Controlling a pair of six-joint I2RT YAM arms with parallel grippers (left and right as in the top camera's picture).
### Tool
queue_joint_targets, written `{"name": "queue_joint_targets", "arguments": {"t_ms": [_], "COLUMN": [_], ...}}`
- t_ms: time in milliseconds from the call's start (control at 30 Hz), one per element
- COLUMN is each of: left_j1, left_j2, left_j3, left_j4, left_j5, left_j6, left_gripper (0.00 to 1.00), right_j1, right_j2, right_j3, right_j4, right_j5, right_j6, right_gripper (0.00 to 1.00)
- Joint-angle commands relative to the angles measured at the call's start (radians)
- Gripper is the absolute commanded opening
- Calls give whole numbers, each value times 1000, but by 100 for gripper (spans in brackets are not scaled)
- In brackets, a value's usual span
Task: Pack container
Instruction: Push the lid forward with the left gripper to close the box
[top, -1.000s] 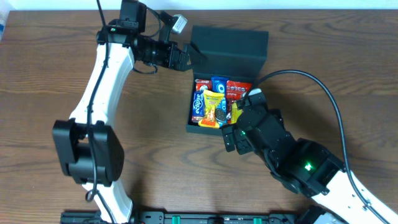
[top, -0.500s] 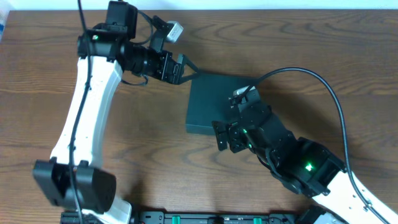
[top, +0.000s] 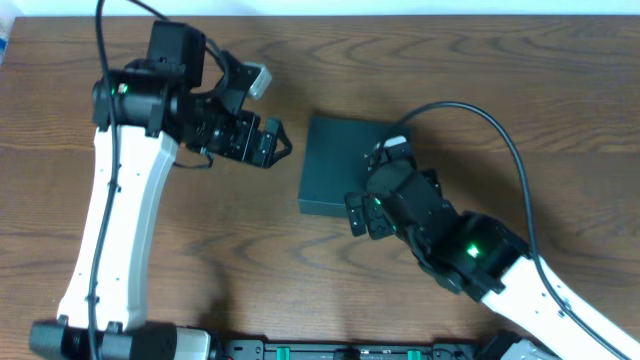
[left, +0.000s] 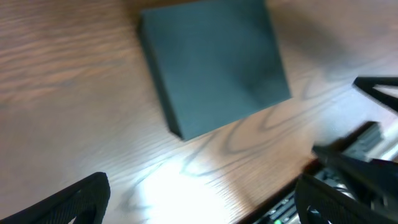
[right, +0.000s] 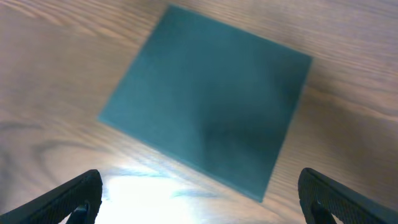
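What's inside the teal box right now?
Nothing inside can be seen: the dark teal-green matte rectangular box has its flap lid shut flat, covering any contents. The lid's top is bare.

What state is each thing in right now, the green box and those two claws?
container: lid shut, lying flat, not gripped by either claw.
left claw: open, empty, off to one side of the container, not touching it.
right claw: open, empty, hovering by the container.
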Motion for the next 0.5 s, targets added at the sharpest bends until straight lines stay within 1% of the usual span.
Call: {"name": "queue_joint_targets", "arguments": {"t_ms": [0, 67, 167, 300, 367, 467], "left_j1": [-5, -5, -7, -25, -38, -59], "left_j2": [-82, -136, -222, -296, -311, -309], "left_j3": [-91, -189, -370, -566, -634, -679], "left_j4": [29, 90, 201, 308, 344, 371], "left_j5": [-113, -131, -170, -202, -202, -203], "left_j6": [-66, -101, -188, -277, -300, -306], "left_gripper": [96, 96, 96, 96, 96, 96], "right_j1": [-50, -82, -127, -149, -148, -148], "right_j2": [39, 67, 113, 150, 164, 182], "right_j3": [0, 0, 0, -1, -1, -1], "right_j4": [0, -3, -4, -15, -47, -117], "right_j5": [48, 48, 35, -19, -19, -3], "right_j6": [13, 16, 16, 18, 55, 105], "right_gripper": [99, 99, 99, 99, 99, 99]}}
